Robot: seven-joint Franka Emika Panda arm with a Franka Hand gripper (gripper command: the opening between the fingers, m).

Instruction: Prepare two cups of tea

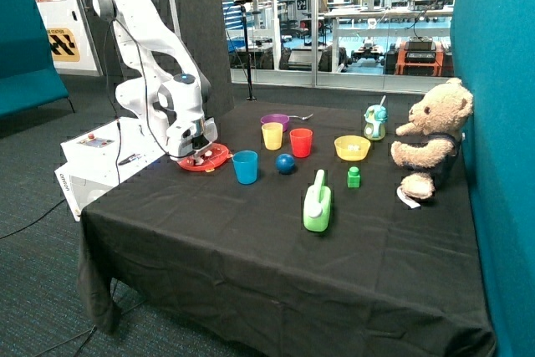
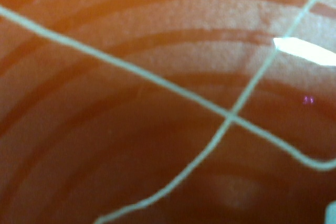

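My gripper [image 1: 198,153] is down on a red plate [image 1: 216,159] at the table's edge nearest the robot base. The wrist view is filled by the plate's ridged red surface [image 2: 131,35]. Two thin white strings [image 2: 229,115] cross on it, and a small white piece [image 2: 304,51] lies near them. Small white bits show under the gripper in the outside view; I cannot tell whether it holds any. The blue cup [image 1: 245,166] stands just beside the plate. The yellow cup [image 1: 272,135] stands behind it, next to a red tumbler [image 1: 301,142].
A purple pan [image 1: 276,120] sits behind the yellow cup. A blue ball [image 1: 286,164], a green jug [image 1: 318,202], a green block [image 1: 354,176], a yellow bowl [image 1: 352,148], a small teapot-like toy [image 1: 375,123] and a teddy bear [image 1: 430,135] stand further along.
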